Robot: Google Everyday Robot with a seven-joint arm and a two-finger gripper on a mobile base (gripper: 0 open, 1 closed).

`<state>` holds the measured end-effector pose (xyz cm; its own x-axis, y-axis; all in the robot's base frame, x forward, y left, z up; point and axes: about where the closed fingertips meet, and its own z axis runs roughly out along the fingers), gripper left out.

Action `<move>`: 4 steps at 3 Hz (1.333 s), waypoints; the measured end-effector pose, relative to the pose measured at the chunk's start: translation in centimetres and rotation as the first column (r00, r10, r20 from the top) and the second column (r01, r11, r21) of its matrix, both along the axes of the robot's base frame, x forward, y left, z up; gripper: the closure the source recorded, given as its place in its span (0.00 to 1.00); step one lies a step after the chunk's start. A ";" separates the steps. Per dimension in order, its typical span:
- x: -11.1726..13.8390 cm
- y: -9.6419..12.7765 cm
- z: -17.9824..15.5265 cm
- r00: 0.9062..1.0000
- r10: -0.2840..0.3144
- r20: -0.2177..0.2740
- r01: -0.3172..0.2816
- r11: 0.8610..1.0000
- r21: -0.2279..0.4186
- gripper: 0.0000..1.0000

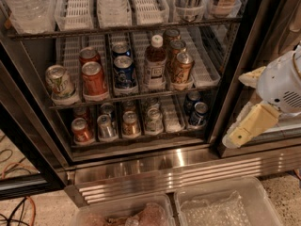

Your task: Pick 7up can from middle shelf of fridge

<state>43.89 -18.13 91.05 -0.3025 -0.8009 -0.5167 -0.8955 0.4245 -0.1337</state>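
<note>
Fridge [188,171] — cabinet interior lies to the left of the gripper. Middle shelf [203,68] runs leftward from the gripper at about its height, carrying cans and one bottle [154,66]. Gripper [241,108] sits outside the cabinet, before the right door frame, fingers spread apart, nothing between them. 7up can [59,81] stands upright at the shelf's far-left front — well apart from the gripper, a red can [93,79] just beside it on the gripper side.
</note>
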 end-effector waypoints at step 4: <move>-2.2 13.3 -1.1 0.995 -0.049 0.082 0.017 0.934 0.356 0.00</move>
